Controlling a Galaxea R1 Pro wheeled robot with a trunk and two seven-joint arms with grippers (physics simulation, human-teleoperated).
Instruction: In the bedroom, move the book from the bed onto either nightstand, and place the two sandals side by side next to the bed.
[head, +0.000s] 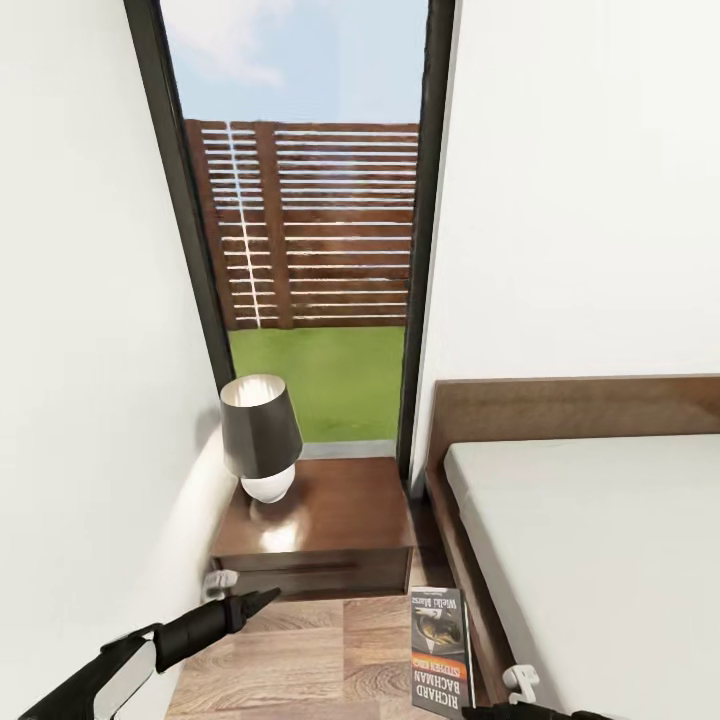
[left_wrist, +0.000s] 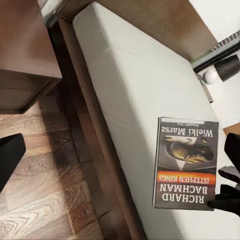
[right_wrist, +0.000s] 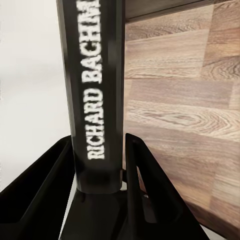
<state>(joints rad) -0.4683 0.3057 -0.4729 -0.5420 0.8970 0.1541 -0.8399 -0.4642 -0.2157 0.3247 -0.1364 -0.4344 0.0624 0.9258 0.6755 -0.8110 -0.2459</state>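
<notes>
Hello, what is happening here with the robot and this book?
The right gripper is shut on the book, clamping its spine between both fingers and holding it above the wooden floor, beside the bed. The nightstand, with a lamp on it, stands just ahead by the window. The left gripper holds nothing and points toward the nightstand. The book is not yet set down.

A white-walled room corner with a tall window

The tall dark-framed window (head: 300, 230) shows blue sky, a brown slatted wooden fence (head: 310, 225) and green grass. Below it, a grey-shaded lamp with a round white base (head: 262, 440) stands near the brown wood-plank floor (head: 300, 650).
</notes>
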